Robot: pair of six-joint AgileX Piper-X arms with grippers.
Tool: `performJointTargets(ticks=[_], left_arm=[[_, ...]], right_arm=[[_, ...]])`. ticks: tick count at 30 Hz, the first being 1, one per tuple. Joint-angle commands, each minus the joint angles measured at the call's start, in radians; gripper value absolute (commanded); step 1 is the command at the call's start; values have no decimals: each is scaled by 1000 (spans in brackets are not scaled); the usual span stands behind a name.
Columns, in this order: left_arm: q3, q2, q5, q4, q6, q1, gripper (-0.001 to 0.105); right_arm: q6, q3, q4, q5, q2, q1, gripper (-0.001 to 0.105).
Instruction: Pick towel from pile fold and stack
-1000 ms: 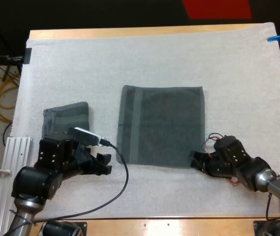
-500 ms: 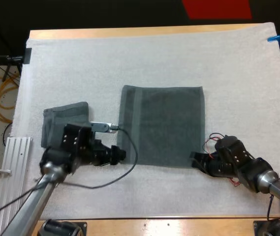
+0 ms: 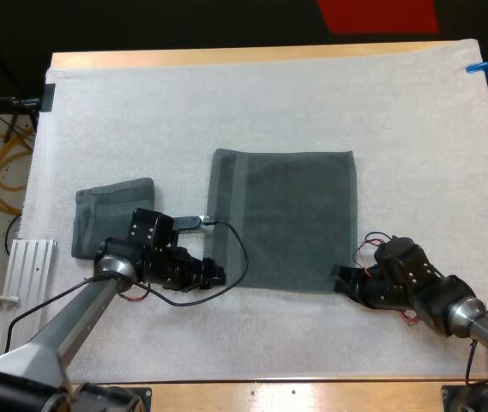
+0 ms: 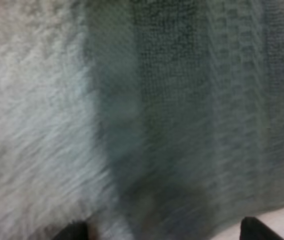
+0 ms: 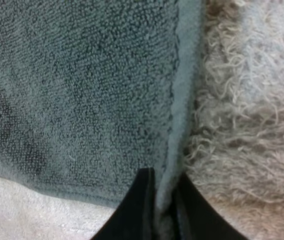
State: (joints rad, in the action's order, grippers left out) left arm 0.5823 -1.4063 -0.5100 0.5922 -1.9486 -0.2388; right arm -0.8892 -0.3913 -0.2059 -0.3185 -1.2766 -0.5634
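While the right hand (image 3: pixel 340 281) pinches the near right corner of the towel (image 3: pixel 282 219) flat on the surface, the left hand (image 3: pixel 215 275), spread wide and empty at the left corner, should grip equally deep before lifting.

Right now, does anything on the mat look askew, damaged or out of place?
Nothing stands out. The spread towel lies flat and unwrinkled, the folded towel sits tidy to its left, and the right jaws pinch the spread towel's near corner.

Grey-green spread towel (image 3: pixel 282 219) flat mid-mat (image 3: pixel 312 103); folded towel (image 3: pixel 106 206) nearby.
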Motion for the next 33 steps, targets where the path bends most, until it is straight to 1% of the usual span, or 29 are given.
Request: performJointTargets(ticks=[1,3,5,8,11,12,13,14,15,17,18,20,22,23,25,26,28,30,31,33], left_arm=[[-4,-19,-58,-21,10,-2,62],[-4,-33,-101,-23,10,-2,61],[-4,-46,-106,-25,10,-2,60],[-4,-68,-106,-38,9,-2,51],[-4,-79,-99,-48,8,-2,31],[-4,-79,-99,-50,8,-2,20],[-4,-79,-99,-50,8,-2,11],[-4,-79,-99,-50,10,-2,4],[-4,-79,-99,-50,14,-2,0],[-4,-77,-100,-42,22,-2,0],[-4,-70,-102,-25,32,-2,0],[-4,-45,-102,25,62,-2,0],[-4,6,-102,93,95,-2,0],[-4,74,-102,172,118,-2,0],[-4,135,-102,232,127,-2,0],[-4,213,-105,304,128,-2,0],[-4,287,-115,352,129,-2,0],[-4,332,-117,370,129,-2,0],[-4,363,-117,354,116,-2,0],[-4,361,-117,303,79,-2,0]], right_arm=[[-12,2,-7,1,7,2,0],[-12,2,-7,1,7,2,0],[-12,2,-7,1,7,2,0],[-12,2,-7,1,7,2,0],[-12,2,-7,-1,7,2,0],[-12,2,-7,-3,7,2,0],[-12,2,-7,-7,7,2,0],[-16,2,-7,-13,7,2,0],[-28,2,-7,-22,7,2,0],[-50,-2,-9,-44,7,2,0],[-62,-5,-10,-71,7,2,0],[-72,-12,-20,-102,14,2,0],[-77,-22,-58,-106,39,0,0],[-79,-32,-110,-107,86,0,0],[-79,-37,-154,-106,131,0,0],[-79,-39,-213,-105,202,0,0],[-78,-39,-265,-105,270,0,0],[-75,-39,-295,-103,327,0,0],[-68,-39,-308,-82,367,0,0],[-47,-39,-299,-47,374,0,0]])
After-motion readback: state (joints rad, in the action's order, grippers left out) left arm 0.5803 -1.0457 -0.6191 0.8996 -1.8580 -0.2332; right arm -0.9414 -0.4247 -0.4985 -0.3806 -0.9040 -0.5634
